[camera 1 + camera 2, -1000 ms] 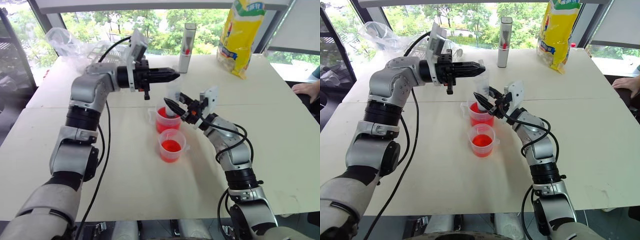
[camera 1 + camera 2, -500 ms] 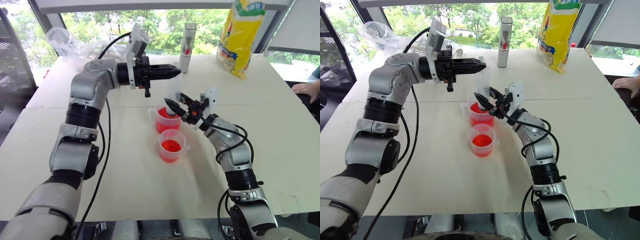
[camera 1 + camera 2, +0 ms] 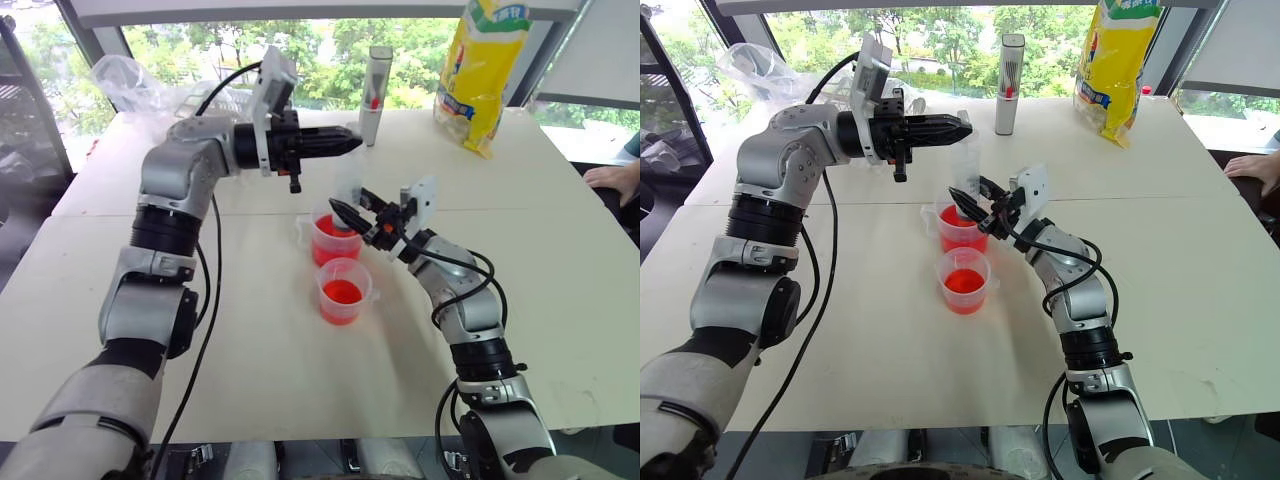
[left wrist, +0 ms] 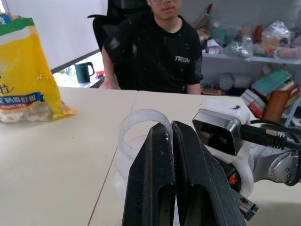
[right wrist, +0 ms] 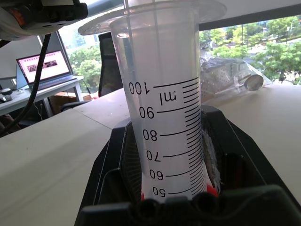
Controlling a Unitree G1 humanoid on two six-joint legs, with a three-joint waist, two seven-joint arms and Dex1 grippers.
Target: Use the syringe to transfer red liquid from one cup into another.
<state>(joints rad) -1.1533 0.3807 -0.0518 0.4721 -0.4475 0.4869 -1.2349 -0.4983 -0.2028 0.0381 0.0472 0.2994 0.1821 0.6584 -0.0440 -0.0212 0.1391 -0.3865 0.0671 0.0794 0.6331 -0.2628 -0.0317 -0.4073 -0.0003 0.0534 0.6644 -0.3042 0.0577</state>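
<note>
The left gripper (image 3: 345, 142) reaches level across the table, fingers pressed together on the syringe's plunger top. Below it the syringe (image 5: 164, 113) stands upright in the larger cup (image 3: 333, 238) (its tip dipped into the red liquid (image 3: 322, 226)), its barrel clamped by the right gripper (image 3: 345, 210). The smaller cup (image 3: 343, 291), also holding red liquid, stands just in front.

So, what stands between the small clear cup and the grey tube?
The larger clear spouted cup holding the upright clear syringe, as the right eye view shows.
</note>
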